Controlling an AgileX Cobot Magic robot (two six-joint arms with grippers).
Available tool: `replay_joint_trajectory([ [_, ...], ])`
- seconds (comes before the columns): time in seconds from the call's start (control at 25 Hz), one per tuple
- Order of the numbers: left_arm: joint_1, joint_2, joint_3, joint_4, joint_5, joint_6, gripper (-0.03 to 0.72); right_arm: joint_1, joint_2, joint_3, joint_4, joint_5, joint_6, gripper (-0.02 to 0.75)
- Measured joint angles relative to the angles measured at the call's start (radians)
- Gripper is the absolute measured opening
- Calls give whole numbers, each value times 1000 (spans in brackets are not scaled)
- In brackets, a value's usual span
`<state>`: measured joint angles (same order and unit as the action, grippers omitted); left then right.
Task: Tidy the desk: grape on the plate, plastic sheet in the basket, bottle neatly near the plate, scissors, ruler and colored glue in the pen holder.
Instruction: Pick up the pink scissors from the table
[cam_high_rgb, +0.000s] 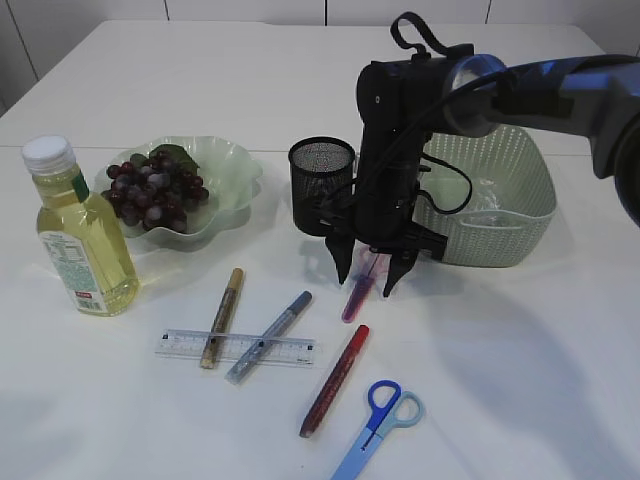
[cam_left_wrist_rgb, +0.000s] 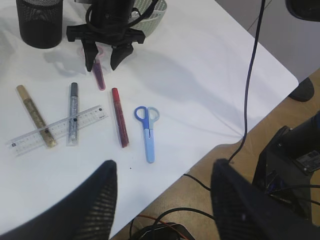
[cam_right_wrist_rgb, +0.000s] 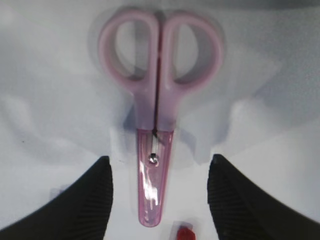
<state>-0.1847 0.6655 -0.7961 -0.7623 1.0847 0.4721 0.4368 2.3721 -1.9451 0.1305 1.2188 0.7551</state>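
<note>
The white desk (cam_high_rgb: 520, 380) is only half tidied. The pale green woven plastic basket (cam_high_rgb: 500, 215) sits toward the far right, with the wavy green plate (cam_high_rgb: 235, 180) of dark grapes (cam_high_rgb: 155, 190) far left (done, I'd say). The yellow-liquid bottle (cam_high_rgb: 80, 235) stands near the left edge, beside the plate. The right gripper (cam_high_rgb: 368, 275) hangs over pink scissors (cam_right_wrist_rgb: 159, 95), jaws wide and empty, straddling them, probably for a pickup. The left gripper (cam_left_wrist_rgb: 162, 197) is wide open too, empty, off the near edge.
</note>
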Motion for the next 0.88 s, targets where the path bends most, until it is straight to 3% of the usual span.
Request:
replay_joint_trajectory([
  [0.88,0,0,0,0,0,0,435,0,13,-2,-2,0,-4,471],
])
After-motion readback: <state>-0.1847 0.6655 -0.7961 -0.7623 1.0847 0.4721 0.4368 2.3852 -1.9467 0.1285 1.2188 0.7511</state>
